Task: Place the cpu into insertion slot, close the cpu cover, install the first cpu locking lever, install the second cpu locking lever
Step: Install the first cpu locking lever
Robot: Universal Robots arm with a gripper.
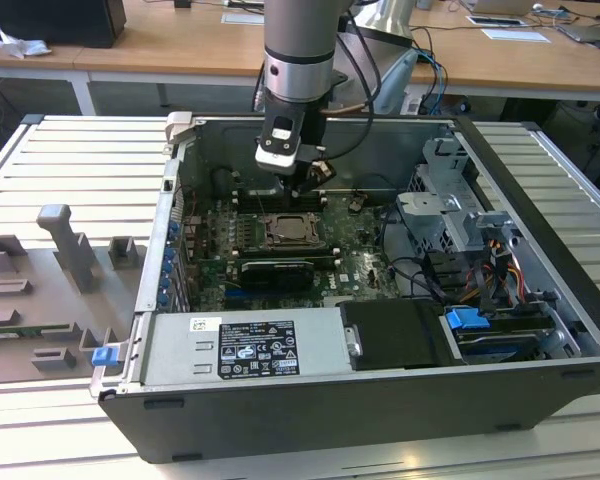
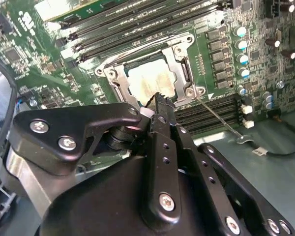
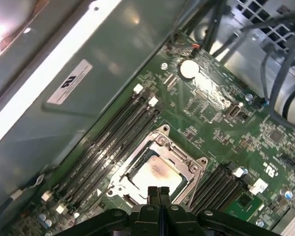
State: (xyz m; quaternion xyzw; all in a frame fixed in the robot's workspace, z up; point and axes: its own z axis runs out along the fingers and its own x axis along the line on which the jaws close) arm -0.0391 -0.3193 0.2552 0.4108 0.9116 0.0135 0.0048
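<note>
The cpu (image 2: pixel 148 81) lies flat in the insertion slot (image 1: pixel 292 232) on the green motherboard, its pale top showing through the cut-out of the cpu cover (image 2: pixel 180 63). The silver cover frame lies down around the cpu (image 3: pixel 155 173) in both wrist views. A thin metal lever rod (image 2: pixel 217 117) sticks out from one socket corner across the black memory slots. My gripper (image 3: pixel 158 190) hangs just above the socket's edge with its two black fingers pressed together and nothing between them. In the exterior view the gripper (image 1: pixel 302 186) sits inside the open case, slightly behind the socket.
Long black memory slots (image 3: pixel 113 142) flank the socket. The case's grey back wall (image 1: pixel 380 150) stands close behind the arm. Cables and a drive cage (image 1: pixel 450 215) fill the exterior view's right, a power supply (image 1: pixel 245 348) lies in front, and grey fixtures (image 1: pixel 65 255) sit outside on the left.
</note>
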